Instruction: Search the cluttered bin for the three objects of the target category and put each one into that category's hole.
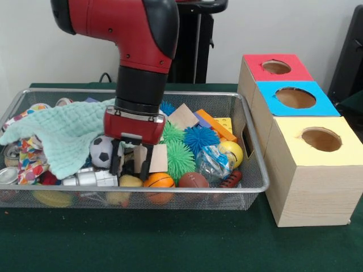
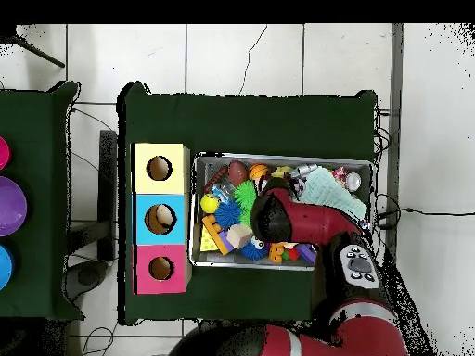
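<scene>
Evidently, the gripper (image 1: pixel 131 160) is lowered into the middle of the bin (image 1: pixel 170 199), its black fingers (image 1: pixel 116 158) parted around a pale tan piece whose identity cannot be told; whether that piece is actually pinched cannot be told either. A wooden block (image 1: pixel 158 158) lies touching the finger on the right in the front view, so the chief risk is judged to be a closing on wood rather than on a soft bun. A second risk is judged to arise from the mint cloth (image 1: pixel 62 136), which is draped just beside the wrist and could be snagged and dragged on a lift. Neighbouring clutter, the soccer ball (image 1: pixel 101 151) and the green spiky ball (image 1: pixel 180 158), could be nudged and bury the targets. One pale yellow bun (image 1: pixel 130 181) is seen just below the fingertips, against the near wall, beside the small basketball (image 1: pixel 159 181). The red-topped box (image 1: pixel 276 68) with its hole (image 1: pixel 276 67) stands close by, outside the bin at the far end of the row; in the overhead view the arm (image 2: pixel 297 222) covers the bin's centre.
</scene>
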Robot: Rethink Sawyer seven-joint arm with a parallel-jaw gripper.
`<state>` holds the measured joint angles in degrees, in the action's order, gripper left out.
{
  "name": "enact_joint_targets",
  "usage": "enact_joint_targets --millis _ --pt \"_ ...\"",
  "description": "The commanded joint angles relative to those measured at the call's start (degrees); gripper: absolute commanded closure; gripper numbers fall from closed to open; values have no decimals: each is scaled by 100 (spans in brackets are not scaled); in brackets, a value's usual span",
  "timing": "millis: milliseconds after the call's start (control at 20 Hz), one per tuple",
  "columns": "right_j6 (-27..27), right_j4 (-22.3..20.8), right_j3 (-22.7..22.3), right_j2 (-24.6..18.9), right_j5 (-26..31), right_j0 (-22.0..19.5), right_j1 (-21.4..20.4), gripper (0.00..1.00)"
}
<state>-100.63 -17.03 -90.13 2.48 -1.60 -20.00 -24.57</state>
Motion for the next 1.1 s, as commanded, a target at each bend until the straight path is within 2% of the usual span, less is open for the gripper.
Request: enact_joint_targets --millis 50,250,500,750,850,950,1100 --pt "-588 -132 12 -505 27 -523 434 0" --pt "-565 -138 -12 -473 78 -559 398 0" --pt "-679 -80 122 -426 -201 -455 773 0" --pt "-891 127 53 -206 -435 -201 898 0" --pt "-957 197 -40 -152 -491 -132 870 0" --pt "-980 211 -206 -273 -434 -193 755 0" --pt "-896 200 -511 -533 -3 -298 370 0"
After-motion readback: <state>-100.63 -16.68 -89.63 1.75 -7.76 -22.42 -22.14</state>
